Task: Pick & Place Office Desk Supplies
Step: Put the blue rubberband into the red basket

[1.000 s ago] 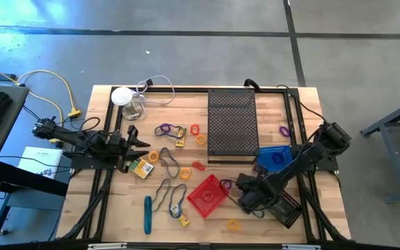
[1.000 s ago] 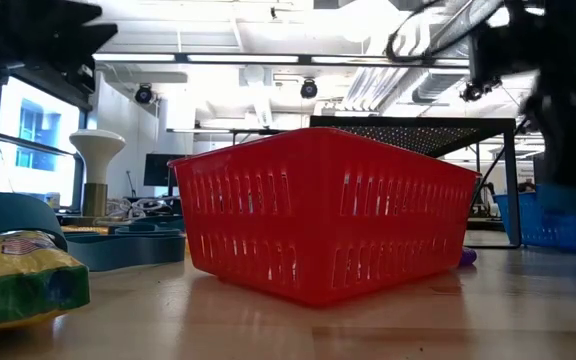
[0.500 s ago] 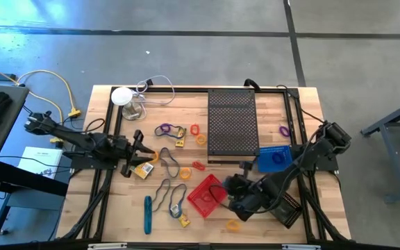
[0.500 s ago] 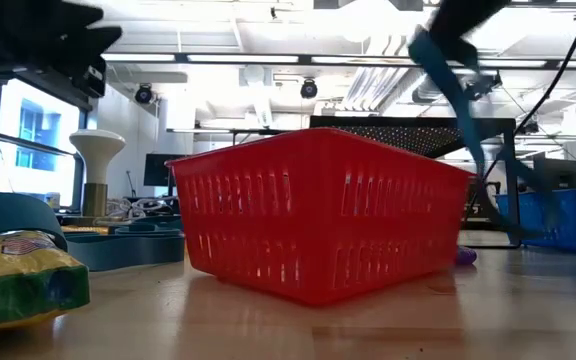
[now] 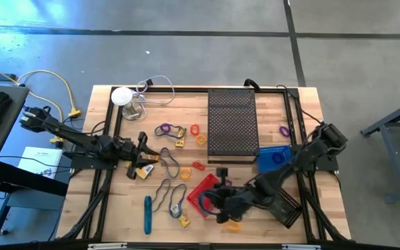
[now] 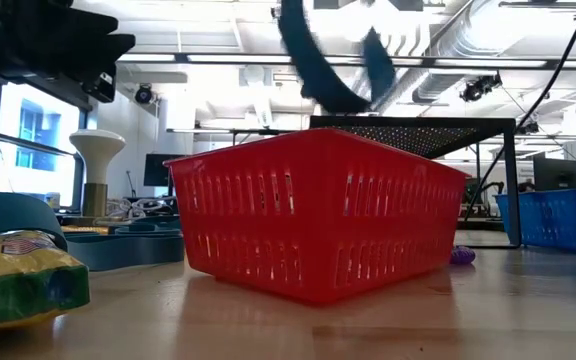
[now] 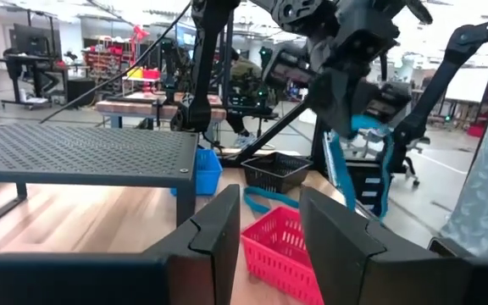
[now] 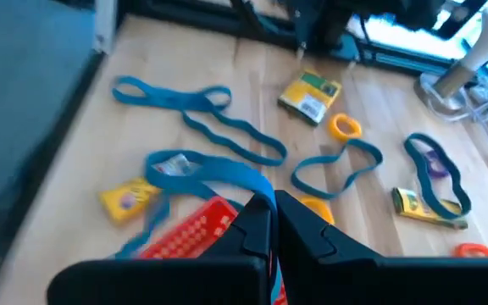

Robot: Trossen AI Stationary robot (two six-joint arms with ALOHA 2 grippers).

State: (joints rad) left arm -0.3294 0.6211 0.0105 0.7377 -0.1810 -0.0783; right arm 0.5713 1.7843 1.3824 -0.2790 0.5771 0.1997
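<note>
Pinching a blue loop [image 8: 195, 166] between pressed-together fingers, the right gripper [image 5: 221, 201] hangs over the red basket [image 5: 201, 195], loop dangling above its rim. Contents of that basket cannot be told. Behind this gripper, a blue basket [image 5: 272, 158] holds one purple loop [image 5: 278, 158]. Left gripper [image 5: 143, 153], part-spread, holds nothing, beside a yellow packet [image 5: 142, 169]. A teal band [image 5: 148, 214] lies flattened beside another. The black tray [image 5: 232, 125] stands beyond the baskets.

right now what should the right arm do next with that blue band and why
Probably open and let go. The right end effector is shut on a blue elastic band and hangs over the red basket, with the loop dangling above the basket's rim, so a release should drop it inside.
</note>
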